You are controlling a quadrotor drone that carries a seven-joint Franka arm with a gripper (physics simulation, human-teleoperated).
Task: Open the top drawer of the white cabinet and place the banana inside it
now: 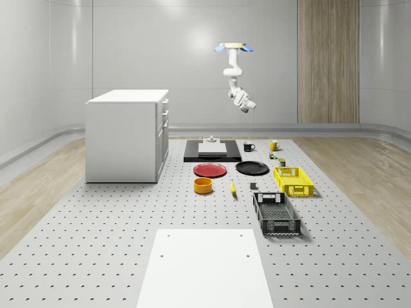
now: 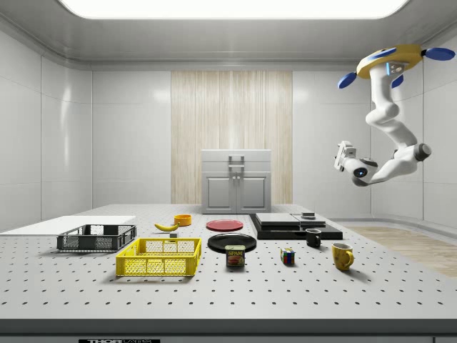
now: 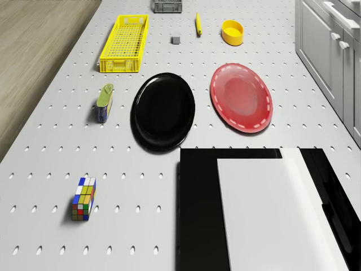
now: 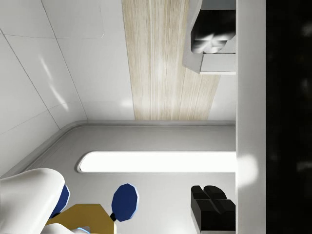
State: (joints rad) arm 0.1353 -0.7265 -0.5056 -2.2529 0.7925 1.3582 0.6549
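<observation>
Nothing done yet: white cabinet (image 1: 127,136) w/ top drawer (image 2: 236,164) shut, banana (image 2: 167,226) lying on worktop (image 1: 115,218) by orange bowl (image 2: 183,219), drone (image 2: 391,63) hovering high beyond black slab (image 2: 285,226), tool (image 2: 345,155) holding nothing, finger gap can't tell.

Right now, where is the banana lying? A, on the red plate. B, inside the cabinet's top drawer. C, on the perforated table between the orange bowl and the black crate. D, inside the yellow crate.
C: the banana lies bare on the table, with the orange bowl to the whole-scene view's left of it and the black crate to its right, nearer the camera.
</observation>
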